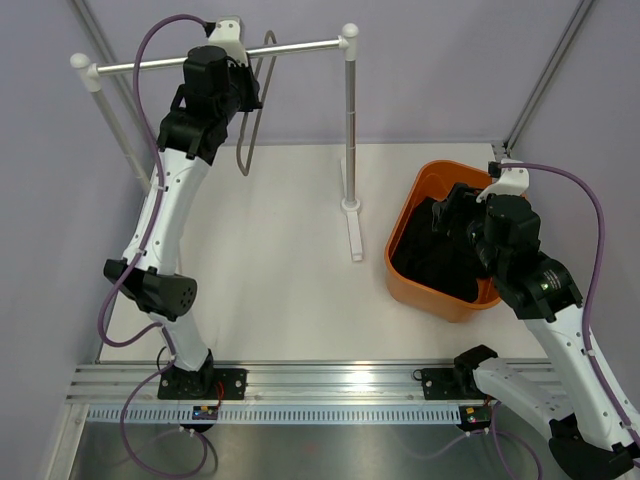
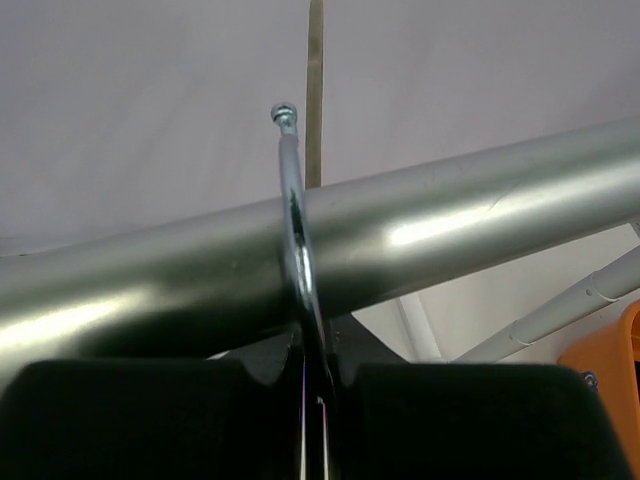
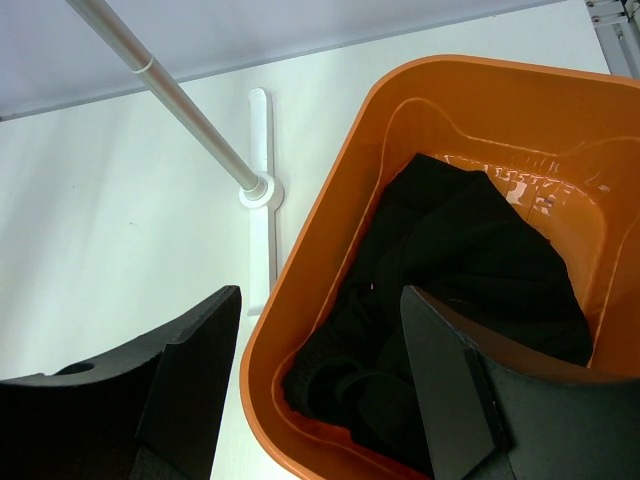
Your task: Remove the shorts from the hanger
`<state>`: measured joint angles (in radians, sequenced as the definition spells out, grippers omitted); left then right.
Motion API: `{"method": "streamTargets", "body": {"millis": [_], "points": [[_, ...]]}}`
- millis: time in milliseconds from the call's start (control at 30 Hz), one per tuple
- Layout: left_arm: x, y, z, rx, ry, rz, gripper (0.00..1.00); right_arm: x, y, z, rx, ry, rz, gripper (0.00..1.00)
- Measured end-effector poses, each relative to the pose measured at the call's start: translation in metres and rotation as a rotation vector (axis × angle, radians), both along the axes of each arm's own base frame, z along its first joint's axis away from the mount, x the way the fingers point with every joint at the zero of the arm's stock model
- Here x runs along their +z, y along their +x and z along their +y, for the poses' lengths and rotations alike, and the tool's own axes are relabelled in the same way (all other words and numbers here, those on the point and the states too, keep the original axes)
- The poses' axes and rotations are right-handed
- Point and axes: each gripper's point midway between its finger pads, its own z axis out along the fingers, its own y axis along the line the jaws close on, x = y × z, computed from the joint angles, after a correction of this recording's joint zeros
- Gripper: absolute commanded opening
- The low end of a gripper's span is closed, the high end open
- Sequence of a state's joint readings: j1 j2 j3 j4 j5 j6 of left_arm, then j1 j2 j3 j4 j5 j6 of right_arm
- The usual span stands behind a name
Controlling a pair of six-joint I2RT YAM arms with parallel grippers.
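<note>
The hanger (image 1: 240, 165) is a thin grey-brown loop that hangs empty from the silver rail (image 1: 300, 47) at the back. In the left wrist view its metal hook (image 2: 291, 200) curls over the rail (image 2: 450, 220). My left gripper (image 2: 318, 372) is shut on the hook's stem just below the rail, high up at the rack (image 1: 243, 78). The black shorts (image 1: 440, 255) lie crumpled inside the orange bin (image 1: 425, 180) on the right. My right gripper (image 3: 318, 300) hovers open over the bin's near-left rim (image 3: 300, 290), above the shorts (image 3: 470, 250), holding nothing.
The rack's upright post (image 1: 349, 120) stands mid-table on a white foot (image 1: 354, 235), just left of the bin. A second white post (image 1: 115, 115) carries the rail's left end. Purple walls close in the back and sides.
</note>
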<state>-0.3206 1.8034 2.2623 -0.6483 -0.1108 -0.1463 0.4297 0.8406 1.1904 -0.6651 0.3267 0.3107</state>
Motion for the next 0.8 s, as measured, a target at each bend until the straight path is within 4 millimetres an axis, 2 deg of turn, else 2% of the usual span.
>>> {"method": "streamTargets", "body": {"millis": [100,333,400,667,800], "points": [[-0.003,0.000,-0.001,-0.002,-0.007,0.003,0.22,0.000,0.000,0.000,0.002,0.000,0.001,0.74],[-0.007,-0.006,0.000,-0.002,-0.008,0.015,0.31,-0.001,0.000,0.002,0.012,0.003,0.003,0.74],[-0.004,-0.009,0.002,-0.002,-0.010,0.009,0.33,-0.001,-0.001,0.003,0.015,0.004,0.003,0.74],[0.013,-0.030,0.008,0.000,-0.021,-0.025,0.62,-0.001,-0.001,0.004,0.024,0.006,0.006,0.74],[0.027,-0.047,0.012,0.008,-0.038,-0.054,0.66,-0.003,0.000,0.006,0.031,0.006,0.013,0.75]]}}
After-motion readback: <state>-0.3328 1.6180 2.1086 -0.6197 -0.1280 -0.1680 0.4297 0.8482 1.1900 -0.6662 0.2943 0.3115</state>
